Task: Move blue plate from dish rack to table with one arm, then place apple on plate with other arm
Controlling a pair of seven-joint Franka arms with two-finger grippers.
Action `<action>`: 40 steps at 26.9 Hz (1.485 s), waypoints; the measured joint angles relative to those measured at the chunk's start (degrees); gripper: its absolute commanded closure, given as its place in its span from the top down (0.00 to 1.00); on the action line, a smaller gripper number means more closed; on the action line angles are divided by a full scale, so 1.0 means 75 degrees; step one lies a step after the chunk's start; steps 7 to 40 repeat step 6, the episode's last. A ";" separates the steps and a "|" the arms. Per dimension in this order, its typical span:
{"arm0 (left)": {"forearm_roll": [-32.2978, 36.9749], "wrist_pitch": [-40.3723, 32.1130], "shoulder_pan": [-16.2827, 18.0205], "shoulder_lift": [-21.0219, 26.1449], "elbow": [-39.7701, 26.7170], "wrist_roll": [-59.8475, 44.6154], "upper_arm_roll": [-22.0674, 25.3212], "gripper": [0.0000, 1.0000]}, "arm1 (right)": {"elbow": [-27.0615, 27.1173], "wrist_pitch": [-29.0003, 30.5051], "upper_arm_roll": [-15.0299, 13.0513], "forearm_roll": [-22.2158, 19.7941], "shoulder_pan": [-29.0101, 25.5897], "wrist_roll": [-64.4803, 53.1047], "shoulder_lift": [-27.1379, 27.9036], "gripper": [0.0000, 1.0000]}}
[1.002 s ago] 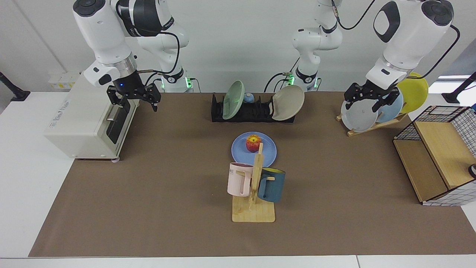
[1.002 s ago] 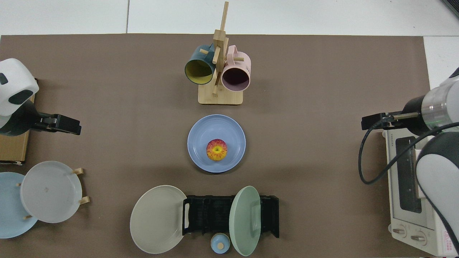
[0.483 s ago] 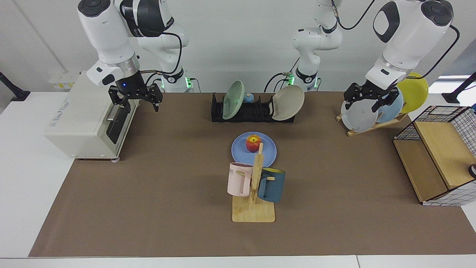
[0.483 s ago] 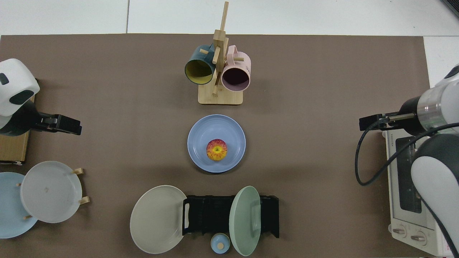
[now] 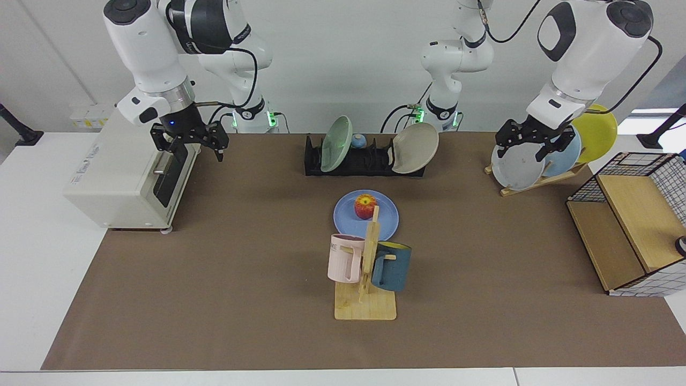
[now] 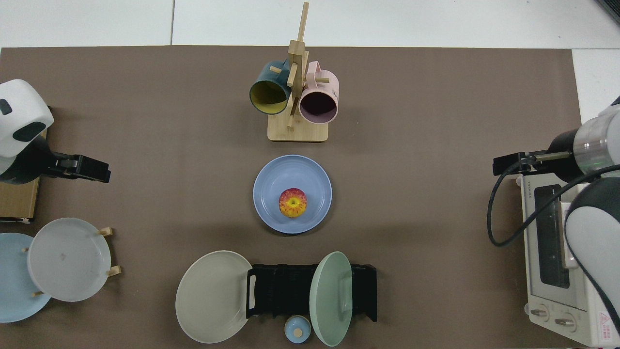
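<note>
The blue plate (image 5: pixel 388 220) lies flat on the brown mat of the table (image 5: pixel 241 268), just behind the mug stand, and the red and yellow apple (image 5: pixel 365 206) sits at its middle. From above, the apple (image 6: pixel 292 203) is centred on the blue plate (image 6: pixel 271 184). The black dish rack (image 5: pixel 370 161) stands behind them. My right gripper (image 5: pixel 197 151) hangs open and empty in front of the toaster oven, far from the plate. My left gripper (image 5: pixel 521 153) hangs open and empty in front of the wooden plate rack.
The dish rack holds a pale green plate (image 5: pixel 336 136) and a beige plate (image 5: pixel 415 140). A mug stand (image 5: pixel 365 305) carries a pink and a dark blue mug. A toaster oven (image 5: pixel 118 177), a wooden plate rack (image 5: pixel 536 179) and a wire basket (image 5: pixel 632 225) flank the mat.
My right gripper has drifted a little toward the toaster oven, away from the plate. The left arm, the plate and the apple have stayed still.
</note>
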 measured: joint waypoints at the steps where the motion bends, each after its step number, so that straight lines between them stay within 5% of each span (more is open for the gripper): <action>1: 0.0000 0.0000 0.0000 0.0000 -0.0002 0.0000 0.0000 1.00 | -0.0002 0.0000 -0.0001 0.0001 -0.0049 -0.0001 0.0004 1.00; 40: 0.0000 0.0000 0.0000 0.0000 -0.0007 0.0000 0.0000 1.00 | -0.0006 0.0000 -0.0006 0.0004 -0.0223 -0.0065 0.0023 1.00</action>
